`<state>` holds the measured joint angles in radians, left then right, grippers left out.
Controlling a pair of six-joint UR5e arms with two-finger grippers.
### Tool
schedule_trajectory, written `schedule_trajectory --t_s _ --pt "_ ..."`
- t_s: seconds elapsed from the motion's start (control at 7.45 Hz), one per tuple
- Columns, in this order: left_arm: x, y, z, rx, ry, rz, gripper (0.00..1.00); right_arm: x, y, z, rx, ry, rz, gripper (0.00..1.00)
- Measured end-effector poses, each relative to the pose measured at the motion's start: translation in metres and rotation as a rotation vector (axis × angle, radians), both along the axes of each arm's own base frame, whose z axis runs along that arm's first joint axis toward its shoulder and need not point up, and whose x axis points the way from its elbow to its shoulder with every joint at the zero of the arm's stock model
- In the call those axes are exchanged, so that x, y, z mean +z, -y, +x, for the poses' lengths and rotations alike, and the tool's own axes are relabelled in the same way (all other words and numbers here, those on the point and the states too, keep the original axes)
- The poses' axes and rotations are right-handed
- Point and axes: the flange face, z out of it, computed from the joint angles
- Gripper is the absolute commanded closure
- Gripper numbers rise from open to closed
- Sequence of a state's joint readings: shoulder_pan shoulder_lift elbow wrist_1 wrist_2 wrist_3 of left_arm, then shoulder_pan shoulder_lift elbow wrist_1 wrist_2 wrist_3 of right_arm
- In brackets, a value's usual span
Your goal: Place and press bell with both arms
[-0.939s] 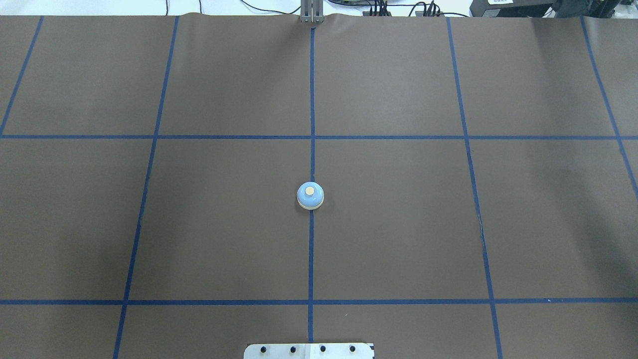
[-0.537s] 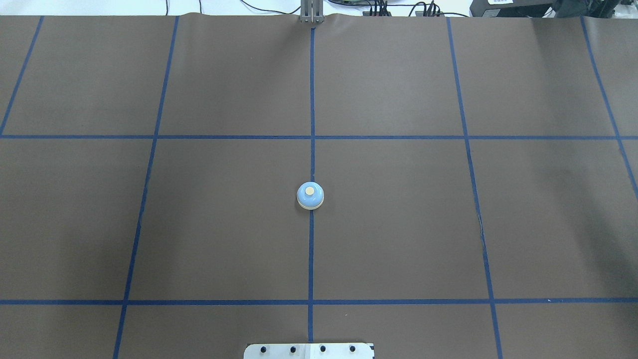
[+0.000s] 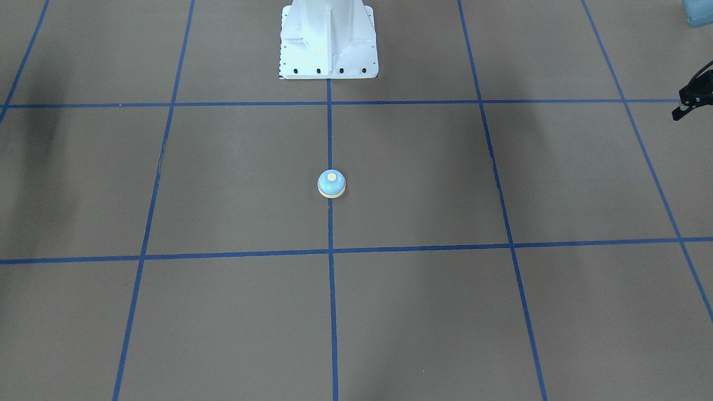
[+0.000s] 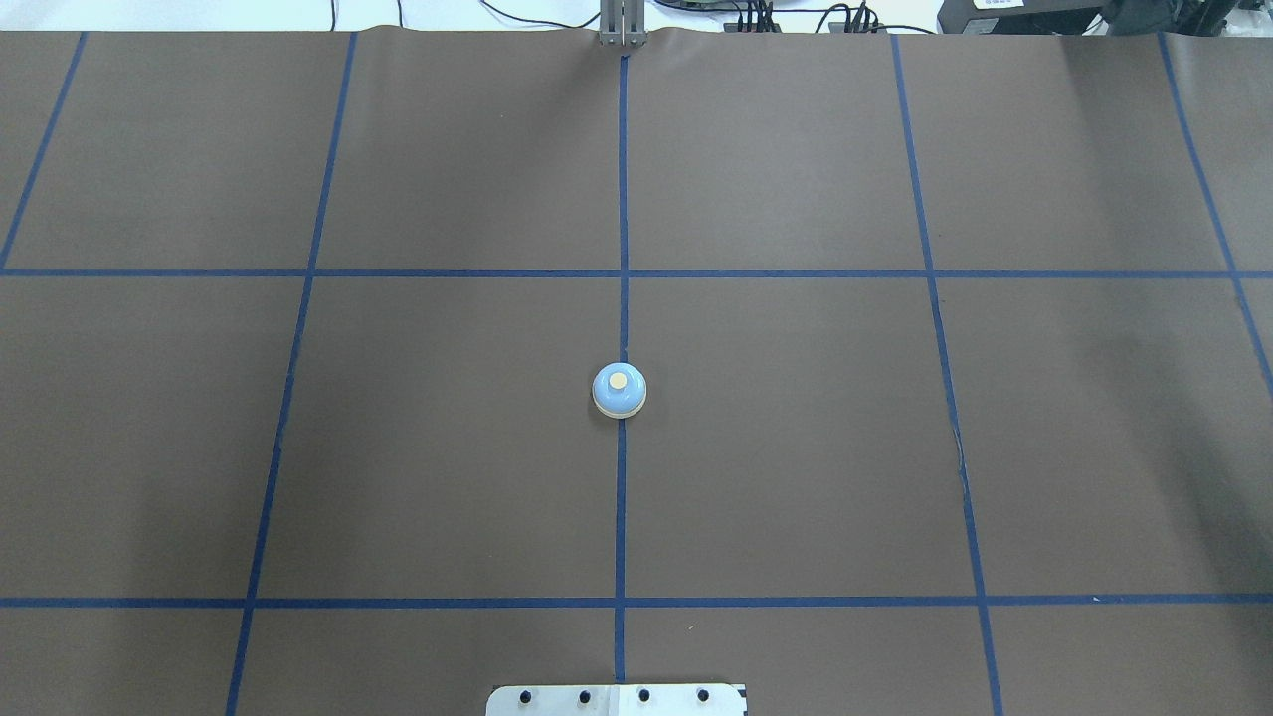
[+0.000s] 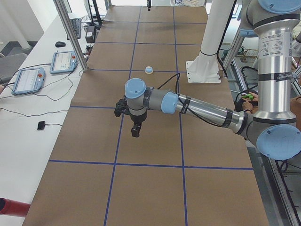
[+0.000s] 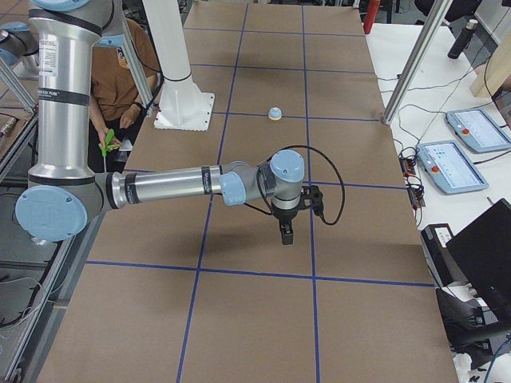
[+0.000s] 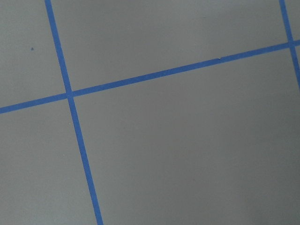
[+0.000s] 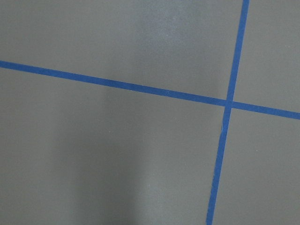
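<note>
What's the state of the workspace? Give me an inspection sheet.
Surface: brown table cover with blue tape grid.
Job's things: bell upright on the centre tape line.
Clutter: nothing seen.
Grippers: left gripper and right gripper hang above the cover, away from the bell; open or shut unclear.
Cables: black cable loops at the right wrist.
Surroundings: white pedestal, teach pendants, a person.

Overhead view: no change is discernible against the earlier pictures. The bell [image 4: 619,390] shows no shift in place or attitude on the centre tape line [image 4: 622,199].
</note>
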<state>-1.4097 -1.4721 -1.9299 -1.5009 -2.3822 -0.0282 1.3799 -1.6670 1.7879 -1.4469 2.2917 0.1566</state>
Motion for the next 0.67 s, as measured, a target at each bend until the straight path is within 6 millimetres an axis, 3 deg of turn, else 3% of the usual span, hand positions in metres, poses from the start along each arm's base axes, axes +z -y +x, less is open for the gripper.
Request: schedule_trajectory --t_s 0.13,0.4,0.67 --pt "0.023 0.004 -0.008 -0.015 0.007 -0.035 0.00 0.001 0.001 0.008 0.018 0.000 -0.005 0.00" --pt "0.061 0.009 -0.043 -0.090 0.006 -0.074 0.00 0.007 0.000 0.020 0.046 -0.003 -0.018 0.00" --pt "0.073 0.010 -0.057 -0.126 0.005 -0.097 0.00 0.015 -0.006 0.033 0.073 -0.006 -0.033 0.00"
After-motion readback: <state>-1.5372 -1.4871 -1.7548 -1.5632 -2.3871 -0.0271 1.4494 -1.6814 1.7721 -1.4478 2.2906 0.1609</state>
